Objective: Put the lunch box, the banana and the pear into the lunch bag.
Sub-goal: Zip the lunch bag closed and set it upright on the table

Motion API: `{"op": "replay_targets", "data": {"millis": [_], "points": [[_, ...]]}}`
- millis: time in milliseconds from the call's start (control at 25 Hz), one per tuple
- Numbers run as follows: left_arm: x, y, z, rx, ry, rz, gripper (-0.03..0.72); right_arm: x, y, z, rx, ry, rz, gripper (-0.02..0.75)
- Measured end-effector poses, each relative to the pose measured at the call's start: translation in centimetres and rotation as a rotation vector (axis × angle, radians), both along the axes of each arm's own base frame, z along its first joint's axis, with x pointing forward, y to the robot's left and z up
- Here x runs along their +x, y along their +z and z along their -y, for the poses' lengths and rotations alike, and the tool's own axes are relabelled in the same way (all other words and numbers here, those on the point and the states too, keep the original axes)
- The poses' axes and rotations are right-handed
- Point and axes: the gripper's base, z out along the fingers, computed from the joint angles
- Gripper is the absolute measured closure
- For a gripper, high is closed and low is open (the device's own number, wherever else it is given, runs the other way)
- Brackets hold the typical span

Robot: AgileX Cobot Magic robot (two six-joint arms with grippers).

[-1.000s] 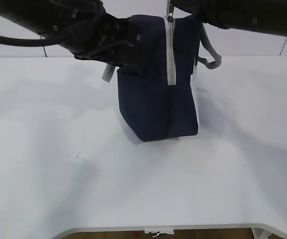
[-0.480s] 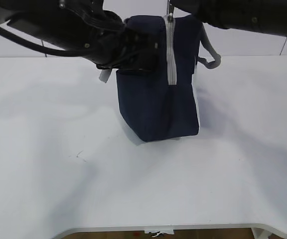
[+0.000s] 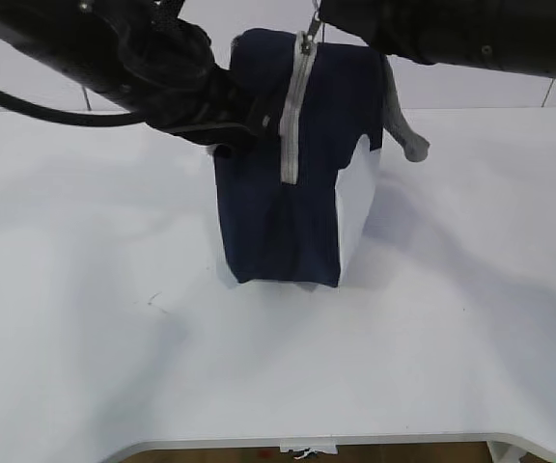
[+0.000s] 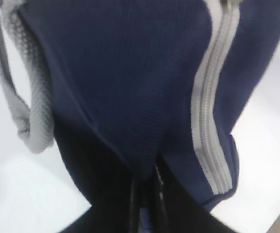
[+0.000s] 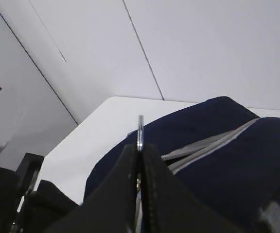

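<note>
The navy lunch bag [image 3: 278, 212] stands on end on the white table, its grey zipper [image 3: 292, 116] facing me and shut along the length I see. My right gripper [image 3: 319, 17] is shut on the metal ring pull [image 3: 312, 27] at the bag's top; the right wrist view shows the ring [image 5: 140, 128] pinched between the closed jaws [image 5: 140, 148]. My left gripper [image 3: 249, 123] is shut on a fold of the bag's fabric on its left side, as the left wrist view shows [image 4: 147, 194]. The lunch box, banana and pear are out of view.
A grey webbing handle [image 3: 408, 135] hangs off the bag's right side, another shows in the left wrist view [image 4: 33, 111]. The bag's white side panel [image 3: 355, 207] faces front right. The white table [image 3: 114, 318] ends at a front edge near the frame's bottom.
The bag has turned and shifted left, so its white side panel now faces me more. The ring pull and zipper top have moved left. My left gripper has closed on the bag; my right gripper stayed shut.
</note>
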Motion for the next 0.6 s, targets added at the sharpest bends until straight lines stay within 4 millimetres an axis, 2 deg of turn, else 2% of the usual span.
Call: {"op": "replay_targets", "data": {"millis": [360,600], "points": [[-1.3,0.4,-1.2,0.128,-0.058,-0.045,0.690,0.1,0.0,-0.1,-0.013,0.003,0.005,0.737],[-2.1,0.7,-1.7,0.165,-0.073,-0.091,0.690,1.1,-0.4,-0.6,-0.032,0.002,-0.002,0.737]]}}
